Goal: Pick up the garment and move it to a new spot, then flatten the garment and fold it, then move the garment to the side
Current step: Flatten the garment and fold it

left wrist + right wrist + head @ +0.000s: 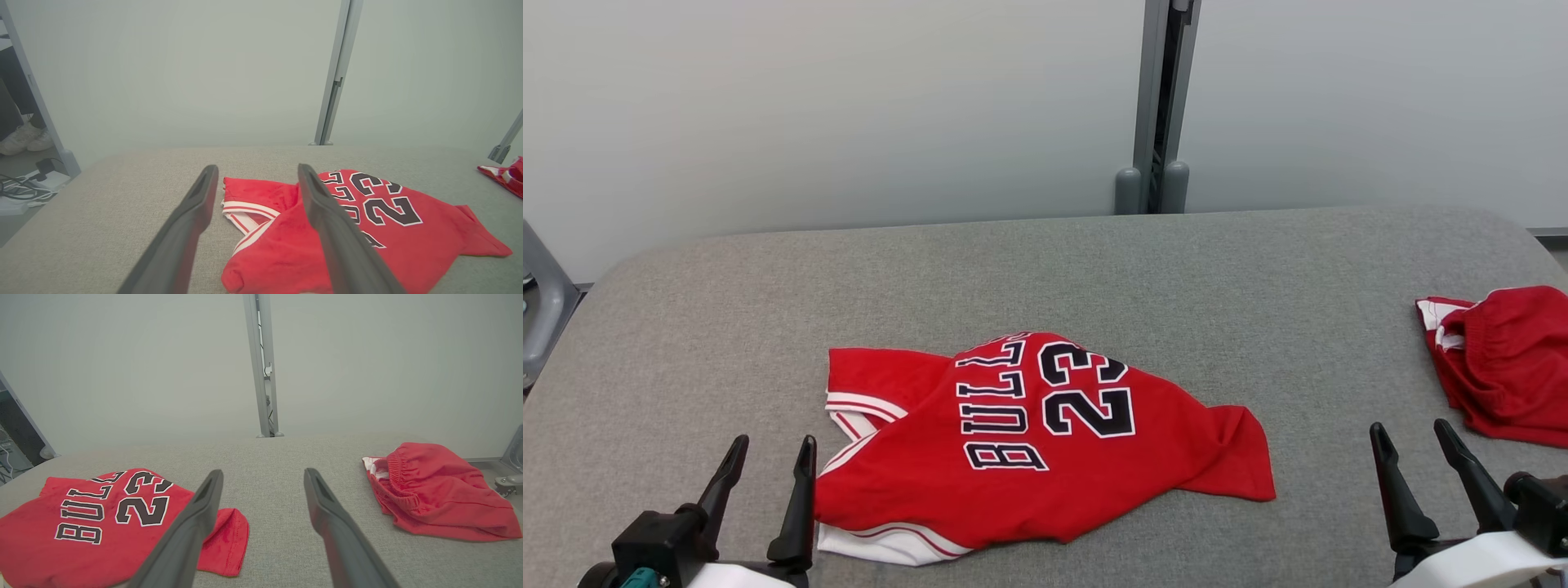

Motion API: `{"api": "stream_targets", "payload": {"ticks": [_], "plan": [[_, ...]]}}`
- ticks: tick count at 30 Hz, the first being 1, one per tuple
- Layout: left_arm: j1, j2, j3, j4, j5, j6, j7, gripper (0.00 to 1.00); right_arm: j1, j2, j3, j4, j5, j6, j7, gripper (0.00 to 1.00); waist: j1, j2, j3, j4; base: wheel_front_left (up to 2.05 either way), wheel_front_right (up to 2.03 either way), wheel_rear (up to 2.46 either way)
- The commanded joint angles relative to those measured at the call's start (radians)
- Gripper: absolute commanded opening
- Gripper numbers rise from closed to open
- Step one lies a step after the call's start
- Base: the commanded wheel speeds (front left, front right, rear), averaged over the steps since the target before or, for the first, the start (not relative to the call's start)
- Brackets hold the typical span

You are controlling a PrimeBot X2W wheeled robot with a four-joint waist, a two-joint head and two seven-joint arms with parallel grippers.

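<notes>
Both left gripper [774, 445] and right gripper [1409, 429] gape empty. Take the jersey [1029, 441] by its striped edge, at your left's two o'clock, pinching deep.

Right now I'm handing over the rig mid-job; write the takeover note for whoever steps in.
Left claw: open, empty, low by the near-left edge of the jersey; contact can't be judged.
Right claw: open, empty, over bare grey table, between the jersey and the red shorts.
Jersey: rumpled mid-table, lettering up.
Red shorts: bunched at the table's right edge.
Done: nothing that shows; the jersey is neither flat nor folded.
Left: pick up, reposition, flatten, fold, move aside.
</notes>
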Motion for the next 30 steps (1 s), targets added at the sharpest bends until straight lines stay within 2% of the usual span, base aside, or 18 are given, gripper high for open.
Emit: {"api": "stream_targets", "payload": {"ticks": [1, 17, 22, 30], "plan": [[-0.001, 0.008, 0.004, -0.001, -0.005, 0.006, 0.000, 1.00, 0.008, 0.000, -0.001, -0.009, 0.005, 0.000, 0.002, 1.00, 0.0000, 0.0000, 0.001, 0.001, 0.00, 0.00, 0.00], [-0.012, 0.017, 0.004, -0.002, -0.013, 0.011, -0.003, 1.00, 0.006, 0.008, -0.002, -0.009, -0.007, 0.000, 0.009, 1.00, 0.0000, 0.0000, 0.008, 0.011, 0.00, 0.00, 0.00], [-0.010, 0.007, -0.026, 0.060, -0.050, -0.034, 0.027, 1.00, -0.008, 0.003, 0.007, -0.014, -0.015, 0.000, 0.015, 1.00, 0.0000, 0.0000, 0.025, 0.010, 0.00, 0.00, 0.00], [-0.035, -0.020, -0.065, 0.313, -0.112, -0.122, 0.045, 1.00, -0.031, 0.001, 0.024, -0.017, -0.024, 0.000, 0.021, 1.00, 0.0000, 0.0000, 0.077, -0.002, 0.00, 0.00, 0.00]]}}
